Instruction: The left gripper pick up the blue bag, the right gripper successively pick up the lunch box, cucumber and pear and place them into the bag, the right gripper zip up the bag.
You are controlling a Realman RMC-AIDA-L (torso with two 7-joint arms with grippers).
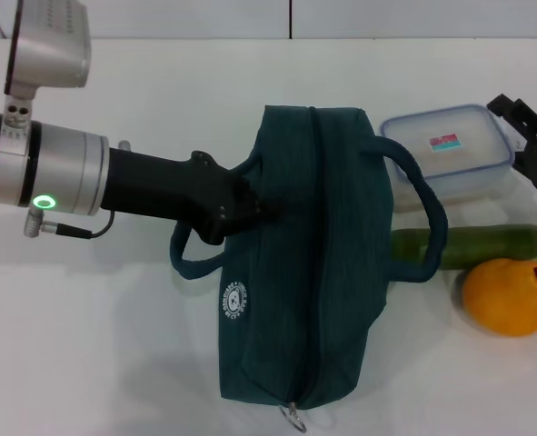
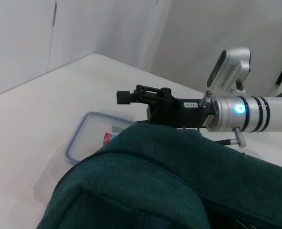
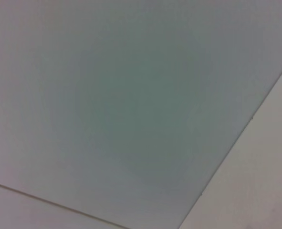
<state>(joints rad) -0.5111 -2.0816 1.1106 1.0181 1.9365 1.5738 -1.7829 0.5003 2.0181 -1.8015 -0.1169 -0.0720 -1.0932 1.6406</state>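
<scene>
- The blue bag (image 1: 313, 263) lies flat on the white table (image 1: 86, 345), zipper seam running down its middle and the ring pull (image 1: 295, 420) at the end nearest the robot. Looks zipped shut right now, so it'll have to be opened before anything goes in.
- The left gripper (image 1: 254, 202) comes in from the bag's left side and is right on the fabric next to the left loop handle (image 1: 188, 259). My guess is it's there to steady the bag. The fingertips are buried against the dark cloth, so I honestly can't tell if the jaws are pinched or spread.
- The lunch box (image 1: 450, 150) sits just off the bag's right side, toward the far end, with the bag's right handle lying over its near corner.
- The cucumber (image 1: 486, 243) is also right of the bag, just nearer than the box, its end tucked under that same handle loop.
- The pear (image 1: 507, 295) is touching the cucumber's near side, farthest out from the bag.
- The right gripper (image 2: 129, 97) hovers just past the lunch box on the side away from the bag, presumably staged for the first pick. It holds nothing, and its jaws are wide open.
</scene>
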